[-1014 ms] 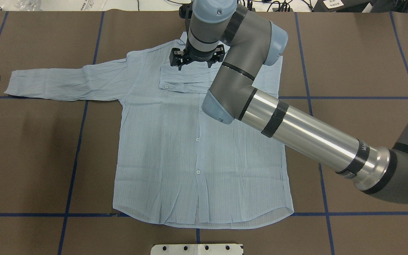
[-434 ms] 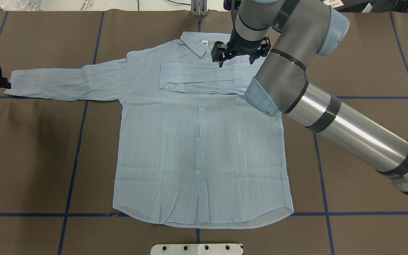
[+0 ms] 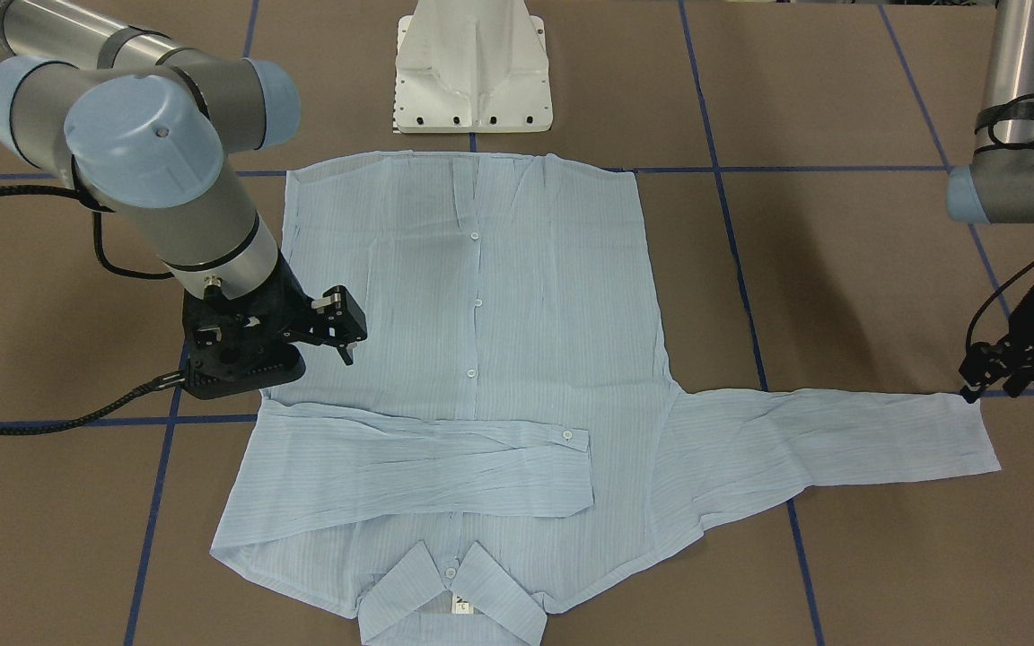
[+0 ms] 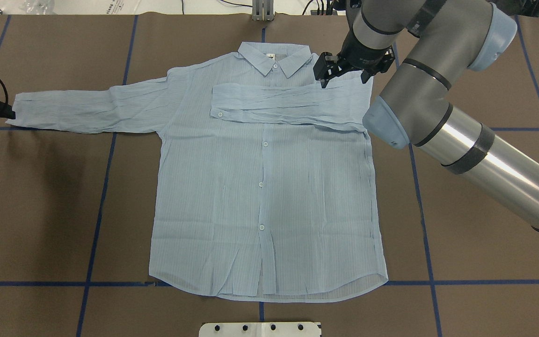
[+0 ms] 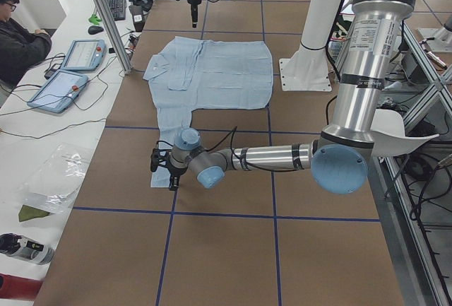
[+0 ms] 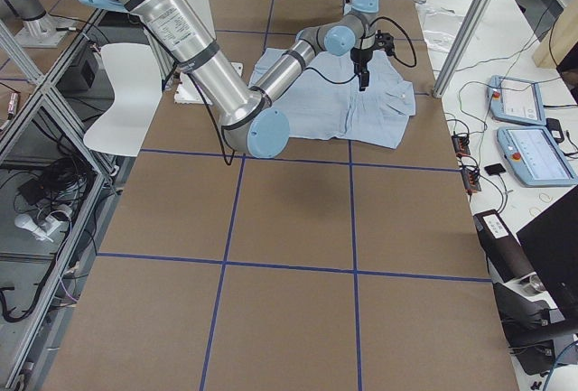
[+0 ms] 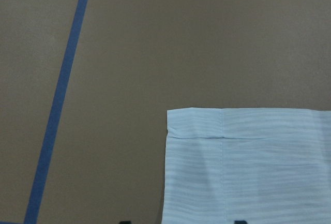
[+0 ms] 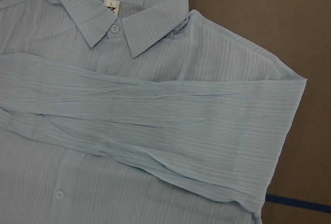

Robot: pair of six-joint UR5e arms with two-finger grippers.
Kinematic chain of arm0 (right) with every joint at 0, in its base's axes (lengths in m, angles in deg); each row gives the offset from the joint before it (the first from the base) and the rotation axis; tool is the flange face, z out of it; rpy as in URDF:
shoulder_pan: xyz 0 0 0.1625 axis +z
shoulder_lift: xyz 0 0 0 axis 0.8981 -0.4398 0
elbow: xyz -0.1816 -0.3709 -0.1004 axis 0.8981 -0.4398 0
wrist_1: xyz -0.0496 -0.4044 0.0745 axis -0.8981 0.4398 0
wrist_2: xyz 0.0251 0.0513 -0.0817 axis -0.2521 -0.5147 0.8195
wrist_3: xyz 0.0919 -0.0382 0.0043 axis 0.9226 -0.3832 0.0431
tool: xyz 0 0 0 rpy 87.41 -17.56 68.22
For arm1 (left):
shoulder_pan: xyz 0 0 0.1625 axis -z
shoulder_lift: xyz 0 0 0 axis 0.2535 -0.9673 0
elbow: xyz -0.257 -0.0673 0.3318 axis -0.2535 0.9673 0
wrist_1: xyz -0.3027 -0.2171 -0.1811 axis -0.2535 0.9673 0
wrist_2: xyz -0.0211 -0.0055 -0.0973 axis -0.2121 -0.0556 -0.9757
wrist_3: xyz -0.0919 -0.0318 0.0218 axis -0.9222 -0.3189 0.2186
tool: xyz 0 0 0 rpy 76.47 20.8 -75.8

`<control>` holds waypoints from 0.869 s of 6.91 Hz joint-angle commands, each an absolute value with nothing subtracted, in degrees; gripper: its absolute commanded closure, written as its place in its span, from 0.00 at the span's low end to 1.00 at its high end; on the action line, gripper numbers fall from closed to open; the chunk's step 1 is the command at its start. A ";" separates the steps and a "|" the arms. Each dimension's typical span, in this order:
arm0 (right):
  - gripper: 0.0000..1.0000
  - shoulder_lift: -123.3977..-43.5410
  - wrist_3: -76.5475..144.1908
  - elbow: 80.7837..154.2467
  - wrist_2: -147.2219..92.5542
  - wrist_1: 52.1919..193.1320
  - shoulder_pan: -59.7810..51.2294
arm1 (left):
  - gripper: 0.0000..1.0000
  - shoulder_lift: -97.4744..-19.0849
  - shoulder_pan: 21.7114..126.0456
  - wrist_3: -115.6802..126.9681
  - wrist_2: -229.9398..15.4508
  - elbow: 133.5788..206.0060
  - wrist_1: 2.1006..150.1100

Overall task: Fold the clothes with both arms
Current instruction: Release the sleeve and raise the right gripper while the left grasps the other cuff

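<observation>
The jaws of the right arm (image 4: 484,154) stand apart and hold nothing. They point down over the right shoulder of the shirt (image 4: 260,187), just right of the collar (image 4: 274,56) and at the far edge of the folded sleeve (image 4: 288,105). They are well clear of the cloth.

The jaws of the left arm (image 3: 1020,179) are also apart: in the left wrist view two dark tips just show at the bottom edge, one over the table (image 4: 40,210), the other over the cuff (image 7: 243,172). They sit at the far left end of the outstretched sleeve (image 4: 87,110), at its near corner, clamped on nothing that can be seen.

The shirt lies flat, front up and buttoned, in the middle of the brown table. Its collar is on the far side and its hem on the near side, by the white base (image 3: 472,63). The right sleeve is folded across the chest, with its buttoned cuff pointing left and ending just past the row of buttons (image 4: 265,144). The left sleeve lies straight out to the left, wrinkled but flat. A small label (image 8: 110,5) shows inside the collar.

Blue tape lines (image 4: 96,210) cross the table in a grid, and the shirt covers several of them. At the far side of the table a person (image 5: 18,37) sits by two tablets (image 6: 524,125).
</observation>
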State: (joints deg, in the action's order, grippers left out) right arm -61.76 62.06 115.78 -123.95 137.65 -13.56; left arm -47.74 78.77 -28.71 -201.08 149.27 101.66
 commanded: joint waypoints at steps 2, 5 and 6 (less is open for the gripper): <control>0.00 -62.09 61.79 115.93 -124.11 137.67 -13.46 | 0.40 -48.35 76.38 -30.95 -198.30 148.35 101.68; 0.00 -62.00 61.71 115.93 -124.11 137.67 -13.46 | 0.44 -48.35 76.21 -30.95 -198.30 147.91 101.68; 0.00 -62.00 61.71 116.01 -124.11 137.67 -13.37 | 0.45 -48.44 76.21 -30.95 -198.30 147.64 101.68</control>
State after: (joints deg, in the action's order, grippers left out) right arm -62.04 61.73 115.92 -124.11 137.67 -13.45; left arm -48.40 76.23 -30.95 -198.31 147.90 101.68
